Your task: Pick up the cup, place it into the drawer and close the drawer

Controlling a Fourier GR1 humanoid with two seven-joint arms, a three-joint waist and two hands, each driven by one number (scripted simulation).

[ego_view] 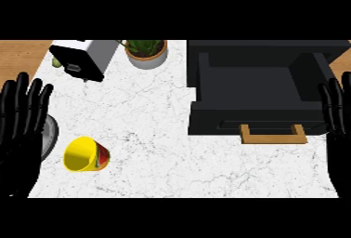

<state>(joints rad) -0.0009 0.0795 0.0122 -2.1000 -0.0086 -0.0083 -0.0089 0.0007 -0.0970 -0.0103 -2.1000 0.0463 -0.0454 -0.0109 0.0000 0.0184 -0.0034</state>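
A yellow cup point(85, 155) with a red and green pattern lies on its side on the white marble counter point(158, 153), at the lower left, its mouth facing left. The dark drawer point(257, 93) at the upper right stands pulled open, with a wooden handle point(273, 135) on its front. My left hand point(21, 125) rests open at the left edge, fingers up, just left of the cup and apart from it. At the right edge my right hand point(337, 121) is open too, fingers up, beside the drawer's right wall.
A potted plant point(146, 52) stands at the back centre. A white and black appliance point(86, 58) sits at the back left. A grey round rim point(51, 135) shows partly behind my left hand. Wooden floor lies beyond the counter's corners.
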